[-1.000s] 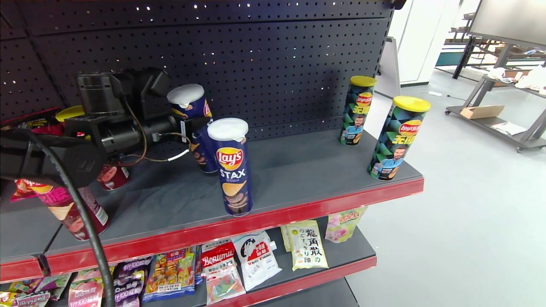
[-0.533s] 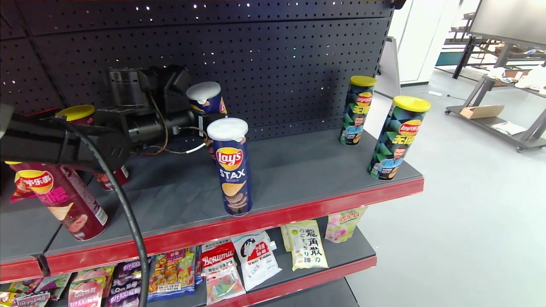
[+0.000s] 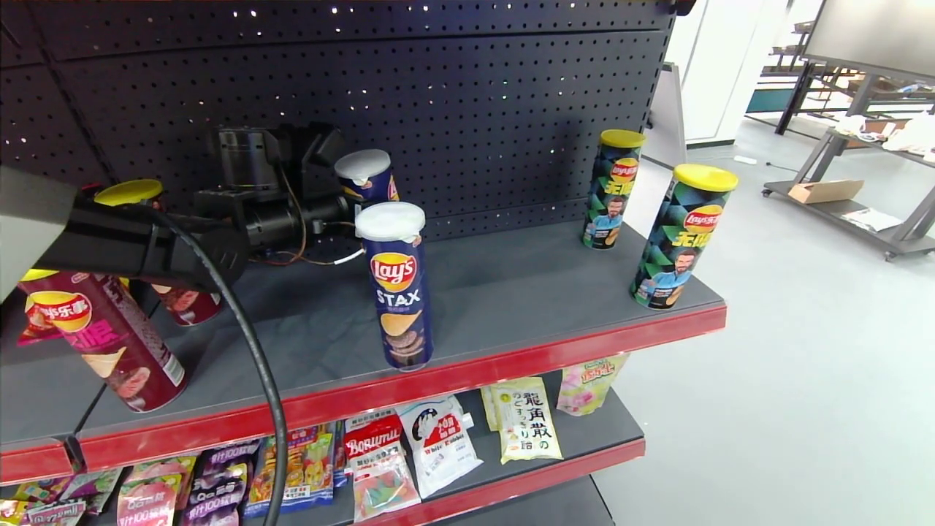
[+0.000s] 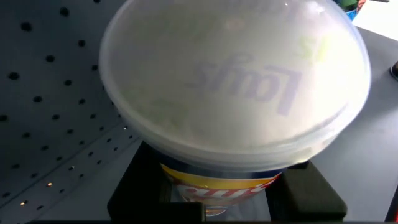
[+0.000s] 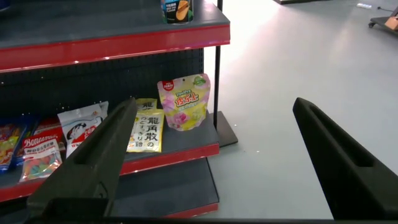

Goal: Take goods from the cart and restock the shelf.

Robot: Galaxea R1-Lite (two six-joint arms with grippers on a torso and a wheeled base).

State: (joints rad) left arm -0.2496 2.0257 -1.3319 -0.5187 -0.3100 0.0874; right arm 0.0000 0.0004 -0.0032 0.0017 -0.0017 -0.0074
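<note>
Two blue cans [image 3: 398, 292] [image 3: 365, 175]: one stands at the shelf's [image 3: 511, 292] front edge, the other behind it is clamped in the left gripper [image 3: 349, 210], near the pegboard [image 3: 475, 109]. Two green cans [image 3: 612, 190] [image 3: 679, 237] stand rightward. The right gripper [image 5: 214, 106] gapes wide.

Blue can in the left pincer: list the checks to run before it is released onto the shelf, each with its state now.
1. Grip: left pincer shut on the held can. Ok.
2. Held can stands roughly upright, white lid seated. Ok.
3. Can base resting on the shelf: hidden behind the front can. Cannot tell.
4. Gap between held can and front can: they overlap in the head view. Cannot tell.
5. Spot is at the back, by the pegboard. Ok.
6. Right pincer open, down by the lower shelves, away from the cans. Ok.
</note>
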